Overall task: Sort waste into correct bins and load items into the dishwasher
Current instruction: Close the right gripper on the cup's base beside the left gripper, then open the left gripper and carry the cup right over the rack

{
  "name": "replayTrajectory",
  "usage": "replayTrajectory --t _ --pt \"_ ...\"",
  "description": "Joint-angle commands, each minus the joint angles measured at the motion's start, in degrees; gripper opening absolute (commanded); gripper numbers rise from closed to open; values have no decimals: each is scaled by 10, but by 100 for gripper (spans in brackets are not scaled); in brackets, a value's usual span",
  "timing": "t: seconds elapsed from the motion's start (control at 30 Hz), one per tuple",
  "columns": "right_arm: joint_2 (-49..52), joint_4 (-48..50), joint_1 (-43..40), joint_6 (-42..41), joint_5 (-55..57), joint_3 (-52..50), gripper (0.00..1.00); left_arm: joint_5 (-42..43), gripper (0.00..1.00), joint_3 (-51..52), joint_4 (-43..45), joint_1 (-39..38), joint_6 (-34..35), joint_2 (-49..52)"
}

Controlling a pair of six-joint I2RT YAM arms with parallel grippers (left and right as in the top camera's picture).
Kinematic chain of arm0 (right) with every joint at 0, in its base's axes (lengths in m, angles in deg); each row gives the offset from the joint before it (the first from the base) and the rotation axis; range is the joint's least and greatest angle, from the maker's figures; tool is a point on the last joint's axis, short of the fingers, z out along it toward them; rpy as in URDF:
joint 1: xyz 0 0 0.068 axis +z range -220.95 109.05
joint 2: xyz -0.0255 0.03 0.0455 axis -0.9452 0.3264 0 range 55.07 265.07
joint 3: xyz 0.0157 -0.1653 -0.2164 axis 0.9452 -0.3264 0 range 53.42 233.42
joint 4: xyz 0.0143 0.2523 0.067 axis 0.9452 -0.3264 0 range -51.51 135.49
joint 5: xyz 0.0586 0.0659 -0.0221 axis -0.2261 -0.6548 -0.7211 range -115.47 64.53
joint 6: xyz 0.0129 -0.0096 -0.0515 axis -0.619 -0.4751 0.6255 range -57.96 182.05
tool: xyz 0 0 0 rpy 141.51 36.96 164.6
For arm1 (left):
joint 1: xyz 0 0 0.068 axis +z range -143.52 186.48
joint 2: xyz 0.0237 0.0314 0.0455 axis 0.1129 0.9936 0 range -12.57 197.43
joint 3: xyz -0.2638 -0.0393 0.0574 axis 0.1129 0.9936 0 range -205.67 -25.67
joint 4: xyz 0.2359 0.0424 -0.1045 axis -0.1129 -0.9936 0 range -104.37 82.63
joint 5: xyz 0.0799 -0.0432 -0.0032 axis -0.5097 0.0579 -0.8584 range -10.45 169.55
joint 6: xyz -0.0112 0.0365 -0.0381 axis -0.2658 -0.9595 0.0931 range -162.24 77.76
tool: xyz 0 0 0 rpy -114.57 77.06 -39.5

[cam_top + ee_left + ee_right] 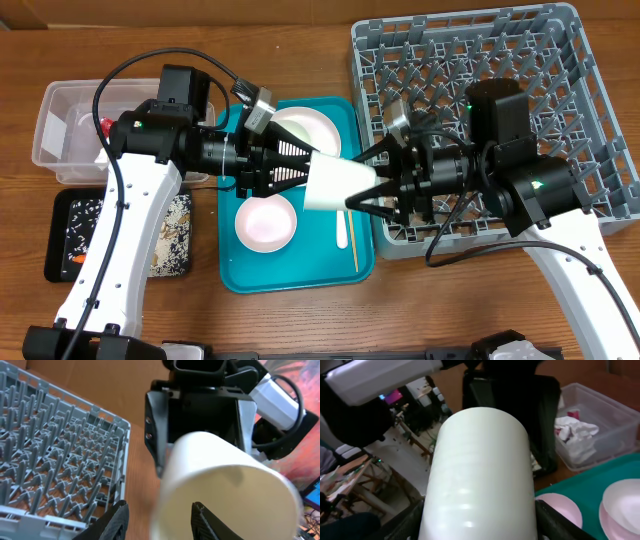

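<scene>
Overhead: small white cup [335,185], tapered, sideways

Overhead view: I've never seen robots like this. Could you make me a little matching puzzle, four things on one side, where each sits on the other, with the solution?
Things:
1. white cup
2. crumpled napkin
3. white bowl
4. food scraps

Places:
A. in the clear tub
B. on the teal tray
C. in the black tray
D. in the air, gripped by the right end effector

Pairs: 1-D, 2-A, 3-B, 4-C
</scene>
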Motion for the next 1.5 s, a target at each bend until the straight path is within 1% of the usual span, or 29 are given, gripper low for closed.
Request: replayTrajectory --t 0.0,0.2,0.3,0.4,0.57,0.83,1.03,1.1,1.2,1.27,1.37,1.47 --pt "-3 8 5 -68 78 9 49 -20 42 -2 0 2 9 -1" --pt "-3 25 5 -76 100 9 49 -24 42 -2 0 2 10 -1" --pt "-3 45 -3 -120 120 9 49 -27 42 -2 0 2 10 -1" --pt "-3 57 -17 -145 123 9 48 -27 42 -2 -2 2 10 -1" --pt "-3 59 -28 -145 123 9 47 -30 42 -2 -7 1 10 -1" --pt "-3 67 -29 -145 124 9 47 -85 40 -2 -7 13 10 -1" --pt "-3 71 -42 -145 138 9 48 -109 40 -2 -7 22 10 -1" --pt "-3 70 -44 -159 178 9 48 -123 40 -2 -7 22 11 -1" --pt "-3 68 -44 -199 280 10 47 -152 40 -2 -7 22 28 -1" --pt "-3 60 -44 -219 341 10 52 -175 40 -2 -7 22 43 -1" --pt "-3 31 -44 -254 440 17 52 -213 39 -2 -10 22 63 -1" --pt "-3 -5 -44 -282 531 30 52 -245 40 -2 -16 22 66 -1"
